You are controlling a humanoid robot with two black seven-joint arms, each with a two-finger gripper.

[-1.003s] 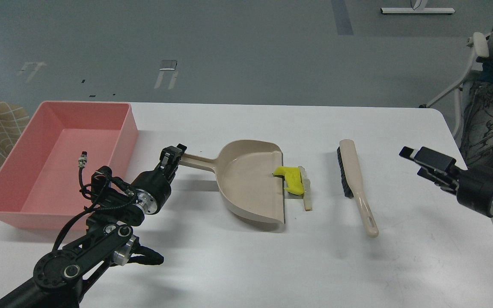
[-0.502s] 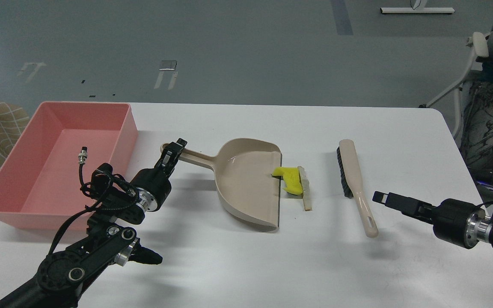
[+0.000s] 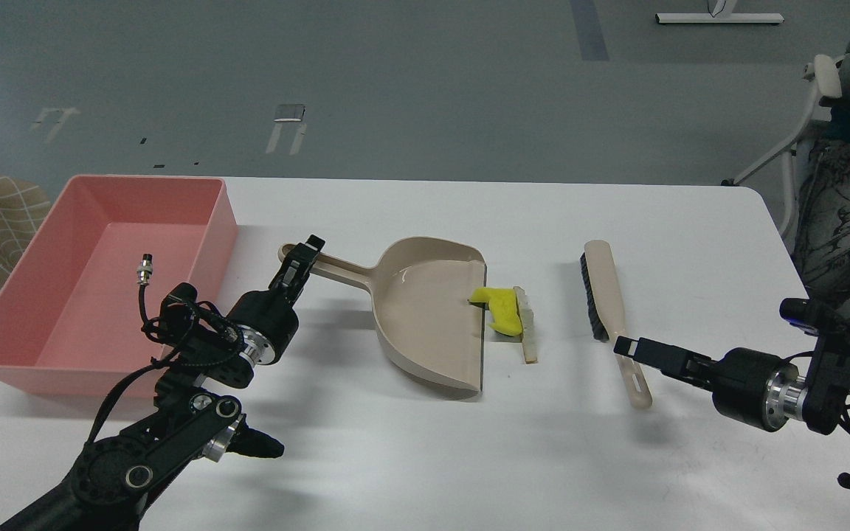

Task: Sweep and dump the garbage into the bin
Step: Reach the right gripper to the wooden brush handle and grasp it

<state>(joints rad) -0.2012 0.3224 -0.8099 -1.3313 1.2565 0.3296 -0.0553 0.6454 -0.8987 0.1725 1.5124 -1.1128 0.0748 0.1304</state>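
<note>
The garbage lies on the table at the dustpan's open lip: a bright yellow chunk (image 3: 502,306) and a thin pale sliver (image 3: 525,328) just right of it. The beige dustpan (image 3: 425,313) is tilted lip down, with its raised handle pointing left. My left gripper (image 3: 299,259) is shut on that handle's end. The pink bin (image 3: 85,295) stands at the far left, empty. The beige brush (image 3: 606,295) with black bristles lies right of the garbage. My right gripper (image 3: 626,348) is low at the brush's handle and looks open, and the brush lies still.
The white table (image 3: 425,457) has its right edge close behind my right arm. A chair (image 3: 823,110) and another table's corner stand off to the right. My left arm's elbow (image 3: 196,413) is low over the front left of the table.
My right gripper dropped and moved left, from the table's right edge to the brush handle. My left gripper barely moved, and the yellow chunk still lies at the lip.
</note>
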